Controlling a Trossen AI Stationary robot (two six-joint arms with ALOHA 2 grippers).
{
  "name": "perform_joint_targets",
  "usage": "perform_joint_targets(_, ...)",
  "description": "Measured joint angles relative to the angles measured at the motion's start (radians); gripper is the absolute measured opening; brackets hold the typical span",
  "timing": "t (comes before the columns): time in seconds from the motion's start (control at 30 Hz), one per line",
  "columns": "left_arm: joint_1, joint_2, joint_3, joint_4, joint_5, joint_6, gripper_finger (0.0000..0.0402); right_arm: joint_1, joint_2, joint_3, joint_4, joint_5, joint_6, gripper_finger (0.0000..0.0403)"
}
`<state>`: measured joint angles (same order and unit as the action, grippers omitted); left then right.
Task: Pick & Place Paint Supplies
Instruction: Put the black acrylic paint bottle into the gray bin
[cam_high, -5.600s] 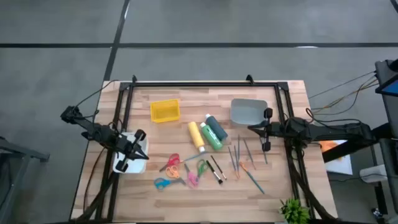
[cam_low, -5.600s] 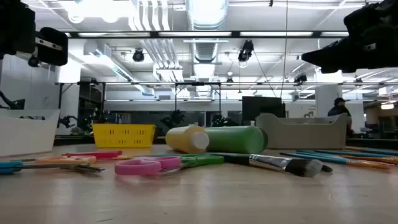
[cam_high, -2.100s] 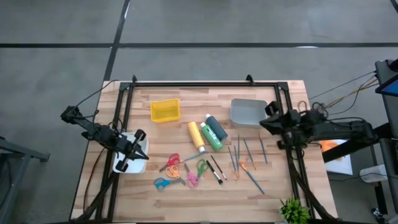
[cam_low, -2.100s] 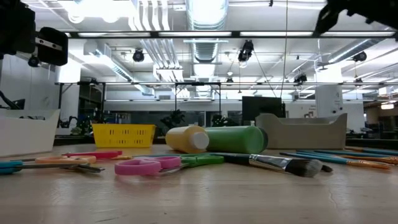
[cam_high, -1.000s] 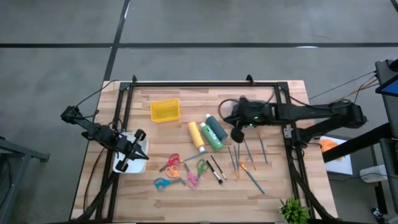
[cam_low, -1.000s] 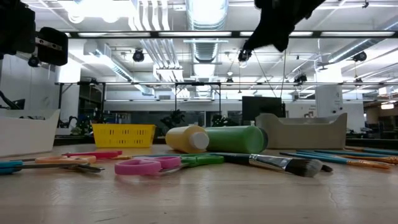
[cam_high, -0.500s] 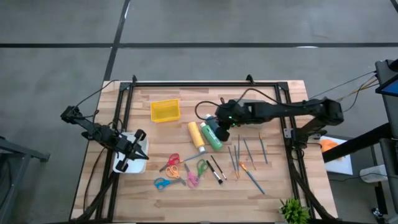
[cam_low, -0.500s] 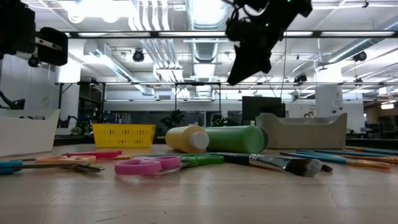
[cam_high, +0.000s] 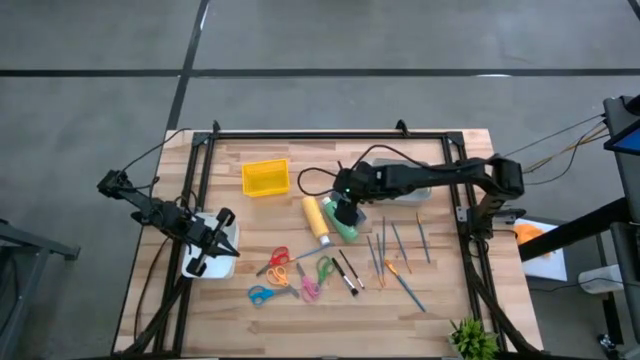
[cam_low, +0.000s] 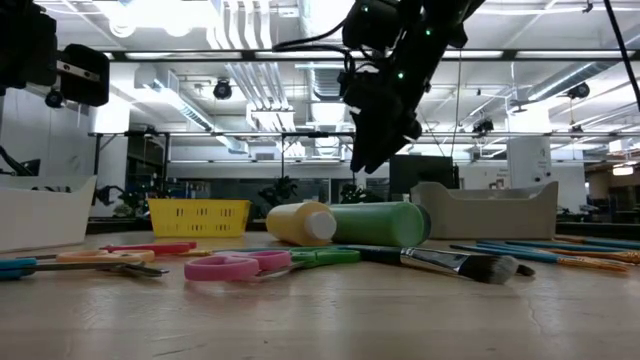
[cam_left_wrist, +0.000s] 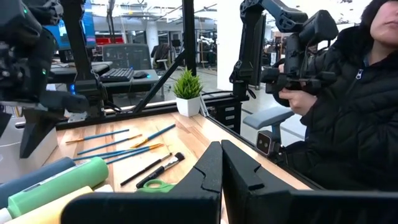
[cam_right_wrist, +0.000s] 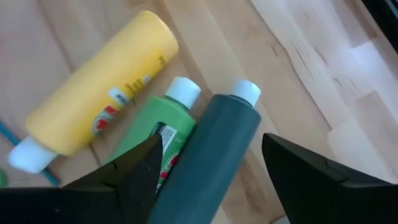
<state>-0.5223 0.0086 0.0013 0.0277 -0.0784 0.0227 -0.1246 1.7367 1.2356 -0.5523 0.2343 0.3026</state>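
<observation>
Three plastic paint bottles (cam_high: 334, 213) lie mid-table on pale wood planks (cam_high: 280, 218); we see the right gripper (cam_high: 345, 212) above them. Low: ceiling lights. Its wrist: jaws wide, empty. Left gripper (cam_left_wrist: 220, 163) closed.

Three paint bottles lying flat side by side directly under right gripper (cam_right_wrist: 208, 180), jaws spread wide: dark green bottle (cam_right_wrist: 214, 149) between the fingers, light green bottle (cam_right_wrist: 158, 127) touching it, yellow bottle (cam_right_wrist: 102, 81) outermost. White caps all point the same way except the yellow bottle's. Thin brushes and pens (cam_high: 395, 250) scattered on wood off to gripper's side, apart from bottles.
</observation>
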Motion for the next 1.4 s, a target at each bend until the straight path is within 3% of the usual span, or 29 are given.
perform_joint_targets(0.33, 0.0, 0.002, 0.0, 0.0, 0.0, 0.001, 0.0, -0.005, 0.002, -0.044, 0.079, 0.057, 0.035, 0.0276)
perform_joint_targets(1.4, 0.0, 0.002, 0.0, 0.0, 0.0, 0.003, 0.0, -0.031, 0.156, -0.078, 0.175, 0.038, 0.035, 0.0273)
